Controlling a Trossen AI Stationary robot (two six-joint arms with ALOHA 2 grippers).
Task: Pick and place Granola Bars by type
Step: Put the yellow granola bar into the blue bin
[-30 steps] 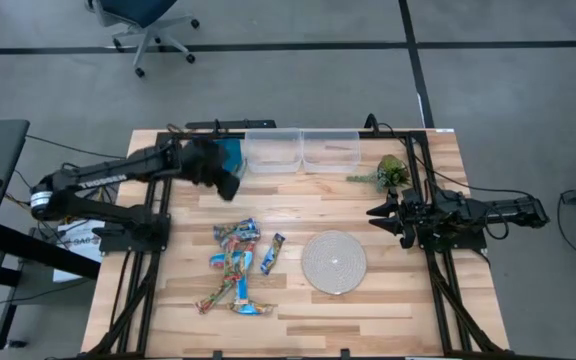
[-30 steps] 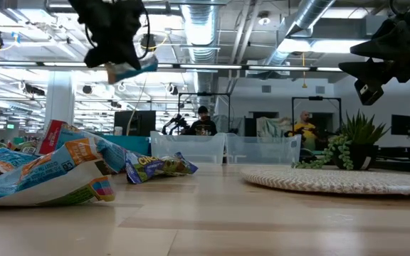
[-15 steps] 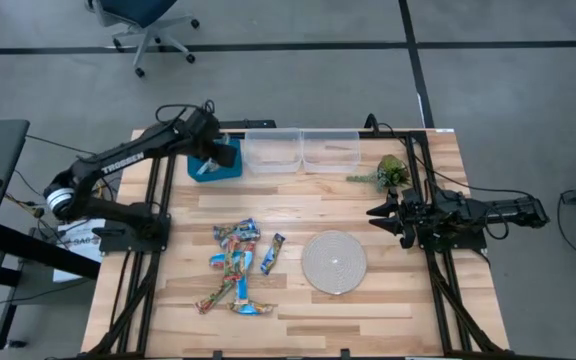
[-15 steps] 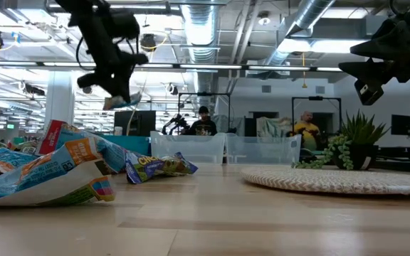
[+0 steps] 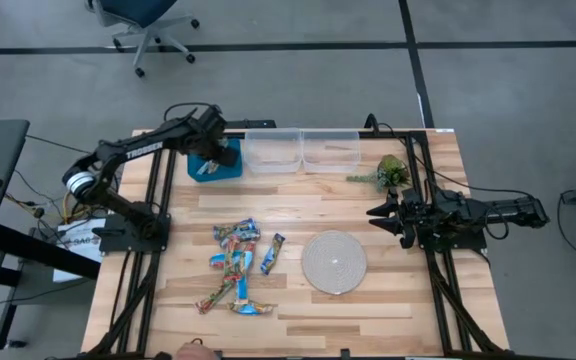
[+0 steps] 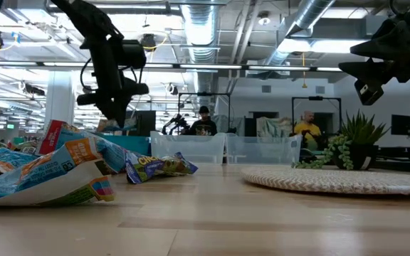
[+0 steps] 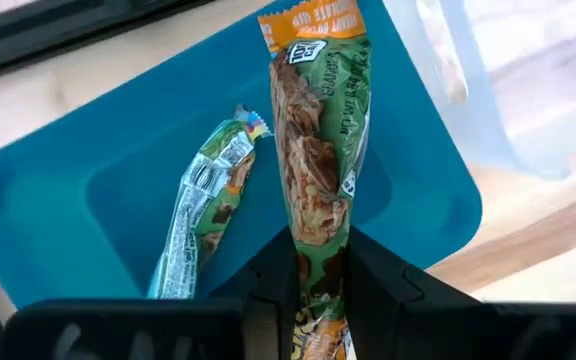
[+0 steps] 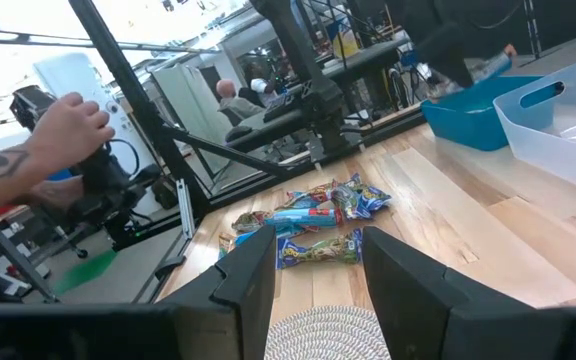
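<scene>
The left hand (image 7: 320,265) is over the blue tray (image 5: 215,165) at the far left of the worktop (image 5: 298,315). Its fingers are pinched on 1 granola bar (image 7: 320,140) in a green and orange wrapper, which hangs down into the tray. 1 more bar (image 7: 203,205) already lies in the blue tray, just beside the held one.

The rest of the granola bars (image 5: 238,265) lie in a loose pile on the near left part of the worktop. Some are blue and white and some are many colours. It is hard to count them from above, maybe 8.

2 clear bins (image 5: 301,150) stand to the right of the blue tray. A round grey mat (image 5: 333,261) lies right of the pile, and a green plant (image 5: 388,172) sits far right.

The right hand (image 5: 378,213) waits over the right side of the worktop with its fingers partly open, holding nothing.
</scene>
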